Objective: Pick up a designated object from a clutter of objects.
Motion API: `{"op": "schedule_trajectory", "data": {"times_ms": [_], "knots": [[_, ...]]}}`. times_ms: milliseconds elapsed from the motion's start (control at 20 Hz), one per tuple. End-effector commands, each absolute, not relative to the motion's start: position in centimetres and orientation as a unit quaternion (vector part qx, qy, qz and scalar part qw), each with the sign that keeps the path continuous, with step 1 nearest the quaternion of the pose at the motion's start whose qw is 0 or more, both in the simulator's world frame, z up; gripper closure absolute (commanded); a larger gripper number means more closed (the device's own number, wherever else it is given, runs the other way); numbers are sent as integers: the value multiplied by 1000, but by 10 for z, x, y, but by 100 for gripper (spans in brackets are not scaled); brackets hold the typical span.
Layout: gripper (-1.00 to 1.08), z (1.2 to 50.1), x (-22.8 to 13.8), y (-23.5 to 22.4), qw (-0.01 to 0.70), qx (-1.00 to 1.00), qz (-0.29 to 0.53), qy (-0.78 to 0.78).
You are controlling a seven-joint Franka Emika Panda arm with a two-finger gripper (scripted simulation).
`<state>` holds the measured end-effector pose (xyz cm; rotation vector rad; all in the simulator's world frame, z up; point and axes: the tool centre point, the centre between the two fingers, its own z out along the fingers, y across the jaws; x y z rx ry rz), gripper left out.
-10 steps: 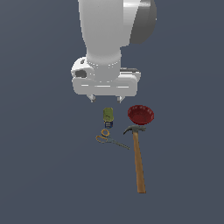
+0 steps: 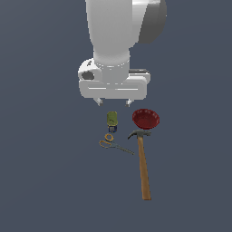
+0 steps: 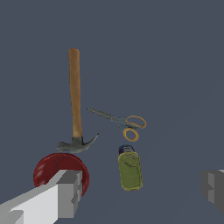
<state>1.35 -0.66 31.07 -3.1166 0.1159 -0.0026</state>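
The white two-fingered gripper (image 2: 114,103) hangs above the dark grey-blue floor (image 2: 50,181) with its jaws spread wide — in the wrist view the two pale grey fingertips (image 3: 70,192) sit at opposite edges of the picture with a broad empty gap between them, and they hold nothing and touch nothing. In the exterior view only the short tips show under the white hand body, well clear of the objects lying beneath. The claw hammer with a long brown wooden handle and dark grey metal head (image 2: 143,167) lies flat on the floor, its head just beside the round red bowl (image 2: 146,118) and its handle running away from the cluster toward the lower part of the exterior view. To the exterior view's left of the bowl lies the small olive-green can with a blue base (image 2: 112,121), on its side; near its blue end are the thin orange-handled scissors (image 2: 114,143), whose grey blades point toward the hammer's handle without reaching it. The can's surface shows a faint paler patch, but no label, brand or writing can be read on it or on any other item — the renders are too coarse for that.
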Motion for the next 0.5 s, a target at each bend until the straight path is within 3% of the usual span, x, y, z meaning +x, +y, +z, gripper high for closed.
{"op": "schedule_trajectory", "data": {"times_ms": [0, 450], "knots": [[-92, 312, 15, -2, 15, -999, -3, 40], [-92, 305, 19, 0, 14, -999, -3, 41]]}}
